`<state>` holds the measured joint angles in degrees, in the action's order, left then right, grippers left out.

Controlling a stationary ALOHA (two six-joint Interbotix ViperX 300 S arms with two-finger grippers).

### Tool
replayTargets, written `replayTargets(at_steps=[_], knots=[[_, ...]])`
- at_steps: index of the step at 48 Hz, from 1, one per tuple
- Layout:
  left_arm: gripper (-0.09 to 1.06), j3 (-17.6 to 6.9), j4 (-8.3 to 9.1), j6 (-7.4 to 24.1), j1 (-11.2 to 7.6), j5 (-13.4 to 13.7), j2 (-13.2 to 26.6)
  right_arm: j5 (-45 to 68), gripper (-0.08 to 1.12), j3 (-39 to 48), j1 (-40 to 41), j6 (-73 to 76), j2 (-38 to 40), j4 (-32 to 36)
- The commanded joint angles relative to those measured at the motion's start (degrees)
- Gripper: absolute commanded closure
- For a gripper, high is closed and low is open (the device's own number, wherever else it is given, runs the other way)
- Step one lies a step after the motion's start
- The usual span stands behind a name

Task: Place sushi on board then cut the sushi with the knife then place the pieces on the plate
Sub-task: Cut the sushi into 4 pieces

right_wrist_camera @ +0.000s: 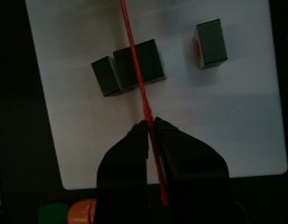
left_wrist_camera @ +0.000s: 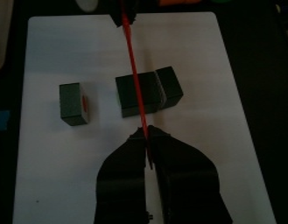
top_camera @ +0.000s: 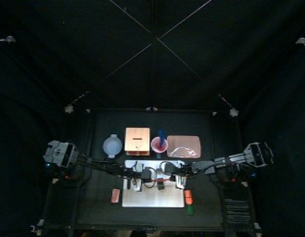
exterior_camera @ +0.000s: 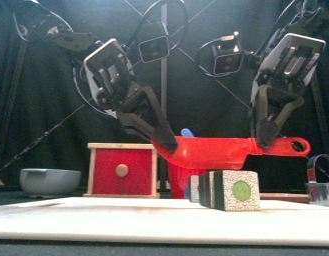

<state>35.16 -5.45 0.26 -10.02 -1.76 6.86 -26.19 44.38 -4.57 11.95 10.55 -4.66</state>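
Observation:
The dark green sushi roll [exterior_camera: 231, 188] lies on the white cutting board [top_camera: 155, 208]. One piece [left_wrist_camera: 73, 102] sits apart from two blocks [left_wrist_camera: 158, 87] that are still together. A red knife [left_wrist_camera: 132, 70] appears edge-on as a thin red line crossing those two blocks. It runs between the jaws of my left gripper [left_wrist_camera: 146, 136] and also of my right gripper [right_wrist_camera: 152, 127], and both look shut on it. In the right wrist view the knife [right_wrist_camera: 136, 61] crosses the pair of blocks [right_wrist_camera: 111, 74], with the single piece [right_wrist_camera: 210, 42] off to one side.
Behind the board stand a blue-grey bowl [top_camera: 112, 143], the wooden box with its red drawer front [exterior_camera: 123, 170], the red cup [exterior_camera: 214, 155] holding a blue knife, and the pink tray [top_camera: 184, 145]. Small toys lie beside the board on its left [top_camera: 115, 194] and right [top_camera: 189, 199].

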Motion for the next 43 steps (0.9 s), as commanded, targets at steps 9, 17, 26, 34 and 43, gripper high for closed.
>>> replayTargets(at_steps=[9,17,26,34,43], knots=[[0.61,-1.1,0.09,0.2,-1.49,-0.1,0.2,-0.2,0.67,-0.4,0.3,0.3,-0.4,-0.1],[0.61,-1.0,0.09,0.2,-1.49,-0.1,0.4,-0.2,0.67,-0.4,0.3,0.3,-1.1,-0.1],[0.61,-0.8,-0.44,0.2,-1.49,-0.1,1.8,-0.2,0.67,-0.4,0.3,0.3,-2.6,-0.1],[0.61,-1.0,-0.88,0.2,-1.49,0.1,3.7,-0.2,0.67,-0.7,0.1,0.3,-4.8,0.0],[0.61,-1.1,-1.05,0.2,-1.49,0.3,5.0,-0.2,0.67,-1.1,-0.3,0.3,-6.8,-0.1]])
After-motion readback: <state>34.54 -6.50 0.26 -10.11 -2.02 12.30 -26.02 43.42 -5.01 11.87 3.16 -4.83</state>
